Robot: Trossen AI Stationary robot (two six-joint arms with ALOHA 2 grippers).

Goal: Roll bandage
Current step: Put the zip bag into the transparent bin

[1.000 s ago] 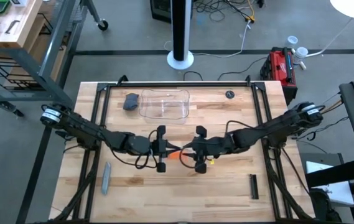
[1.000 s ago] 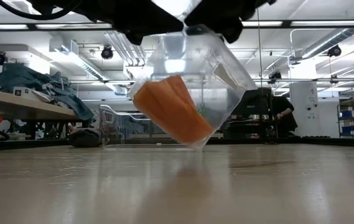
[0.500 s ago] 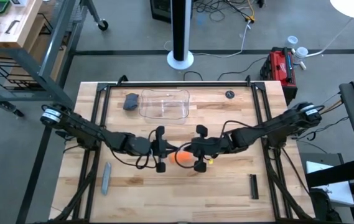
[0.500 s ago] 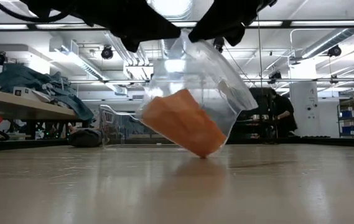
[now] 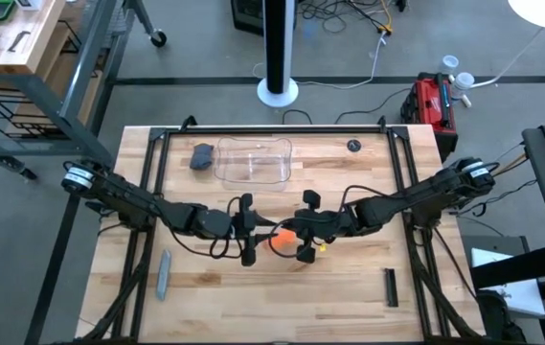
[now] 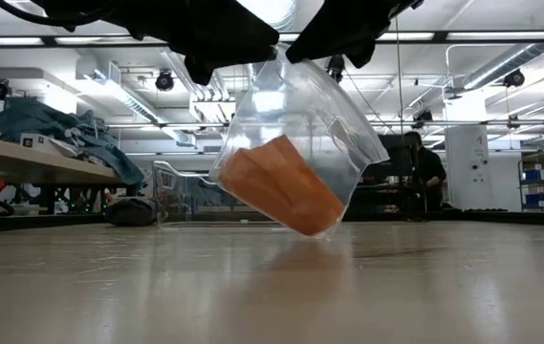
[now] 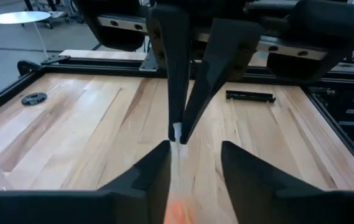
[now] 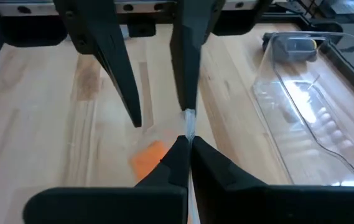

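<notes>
on the far left of the wooden table [image 5: 349,287] a grey stick [image 5: 164,273] lies near the front edge, and a dark grey lump [image 5: 202,155] sits toward the back, just beside a clear plastic tray [image 5: 253,161].

the left gripper [image 5: 256,230] reaches in to the middle of the table. its 2 fingers [image 7: 155,174] stand apart, with the top edge of the clear plastic wrapper [image 6: 295,143] running up through the gap between them; in the right wrist view 1 left finger is well clear of the wrapper edge and the other is right against it, though whether it touches cannot be told.

the bandage [image 6: 281,186], a folded orange strip, lies inside that wrapper, tilted, in the lower part of the bag. from table height the wrapper hangs below the 2 grippers with its bottom corner just above the table top or barely touching it; which one cannot be told. from above, the orange shows between the 2 grippers [image 5: 281,240].

the right gripper [image 5: 294,236] faces the left one from the other side. its fingers [image 8: 175,163] are pressed together, pinching the thin top edge of the wrapper.

further right, a small round dark disc [image 5: 352,146] lies near the back of the table and a short black bar [image 5: 390,287] lies near the front right.
</notes>
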